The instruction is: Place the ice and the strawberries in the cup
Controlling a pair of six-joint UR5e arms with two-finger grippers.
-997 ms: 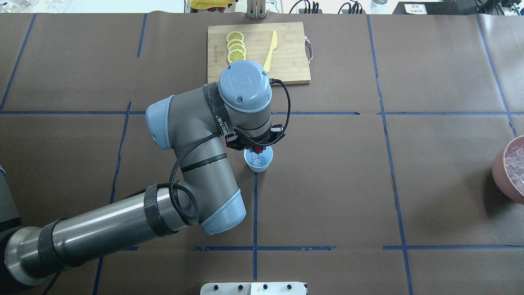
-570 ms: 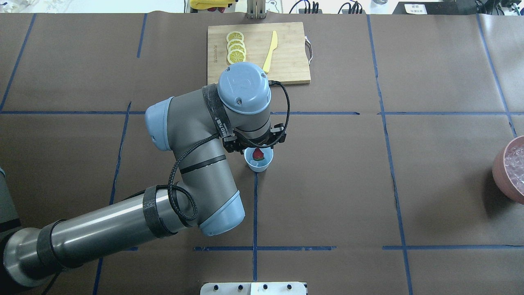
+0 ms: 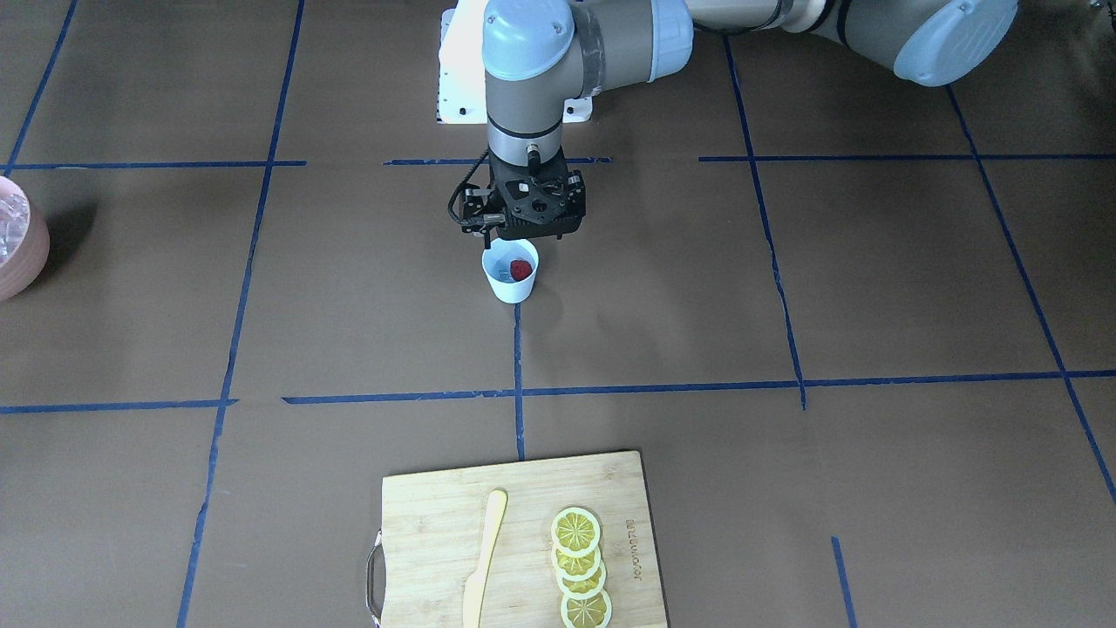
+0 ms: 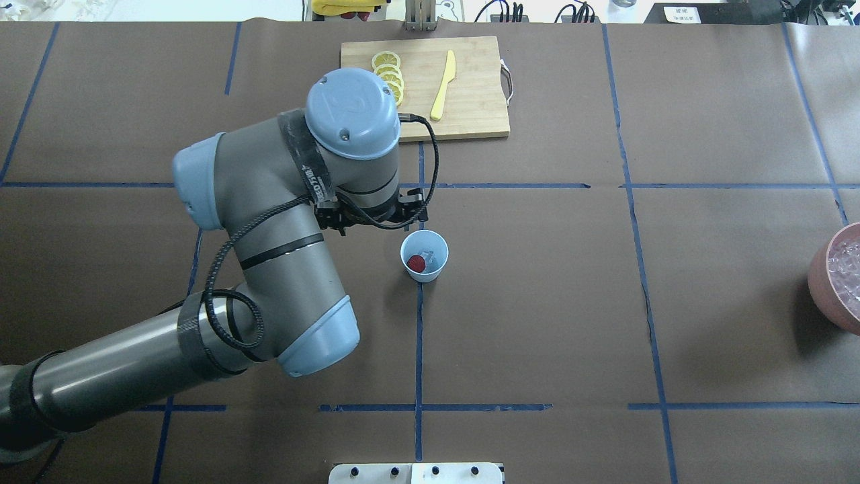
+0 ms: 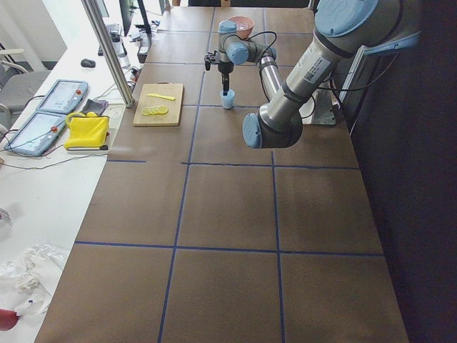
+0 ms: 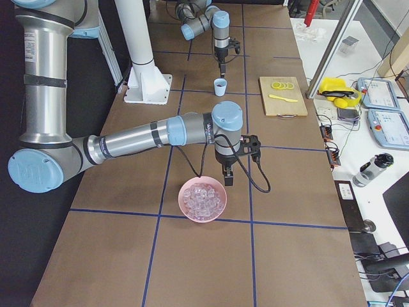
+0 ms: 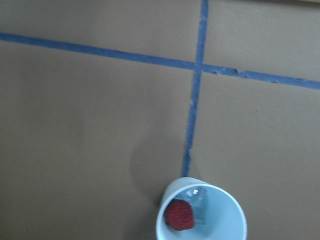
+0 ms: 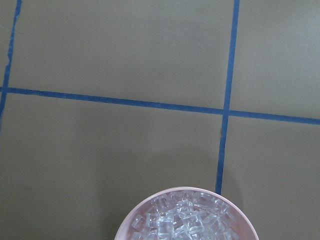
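Observation:
The small pale blue cup (image 4: 424, 255) stands mid-table; it also shows in the front view (image 3: 510, 286) and the left wrist view (image 7: 230, 220). A red strawberry (image 7: 179, 215) and a clear ice cube (image 7: 196, 197) lie inside it. My left gripper (image 3: 516, 237) hangs above and just beside the cup, open and empty; in the overhead view the wrist partly hides it. More ice (image 8: 187, 220) fills the pink bowl (image 6: 192, 216). My right gripper (image 6: 228, 181) hangs at that bowl's rim; I cannot tell whether it is open or shut.
A wooden cutting board (image 4: 470, 101) with lemon slices (image 3: 580, 567) and a yellow knife (image 4: 443, 84) lies at the far side of the table. The pink bowl (image 4: 823, 282) sits at the right edge. Blue tape lines cross the brown table cover.
The strawberry left my left gripper and now lies in the cup. My left arm has swung to the left, away from over the cup.

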